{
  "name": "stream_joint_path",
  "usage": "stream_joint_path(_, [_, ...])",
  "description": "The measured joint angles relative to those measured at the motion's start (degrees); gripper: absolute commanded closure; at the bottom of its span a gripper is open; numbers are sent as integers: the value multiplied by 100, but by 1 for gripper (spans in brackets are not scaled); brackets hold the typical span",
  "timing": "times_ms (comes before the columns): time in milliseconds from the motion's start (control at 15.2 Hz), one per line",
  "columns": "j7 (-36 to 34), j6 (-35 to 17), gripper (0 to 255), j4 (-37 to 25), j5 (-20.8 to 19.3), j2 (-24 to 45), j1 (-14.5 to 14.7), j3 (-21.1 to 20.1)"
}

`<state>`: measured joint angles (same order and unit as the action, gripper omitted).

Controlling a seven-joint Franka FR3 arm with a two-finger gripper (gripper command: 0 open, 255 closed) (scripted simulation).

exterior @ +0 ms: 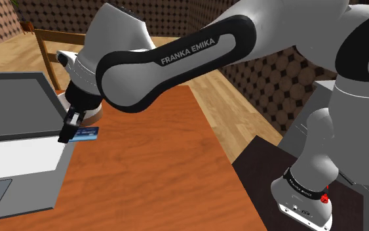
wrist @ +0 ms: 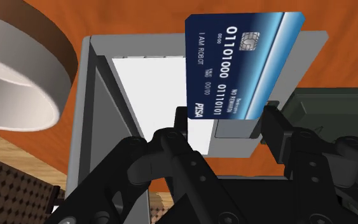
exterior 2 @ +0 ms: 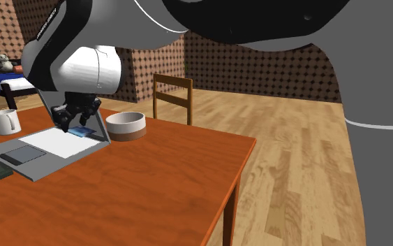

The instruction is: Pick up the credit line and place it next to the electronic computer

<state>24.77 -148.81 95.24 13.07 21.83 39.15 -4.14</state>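
The dark blue credit card [wrist: 244, 63] is hanging above the open grey laptop's [exterior: 19, 108] side edge, with the black two-finger gripper [wrist: 227, 124] holding it by opposite edges, fingers wide apart. Before lowering and releasing, the arm is best carrying it fully over the bare orange-brown wooden table [exterior: 150, 177].

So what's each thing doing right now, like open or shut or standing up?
Dark blue credit card: clasped, lifted up.
Black two-finger gripper: fingers wide apart, gripping the card.
Grey laptop: open, lid up.
White bowl with brown band: upright.
White mug: upright.
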Motion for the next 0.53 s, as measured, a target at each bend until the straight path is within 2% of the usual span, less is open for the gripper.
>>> stream_joint_path(528, [177, -503, 255, 283, 124, 228, -43, -73])
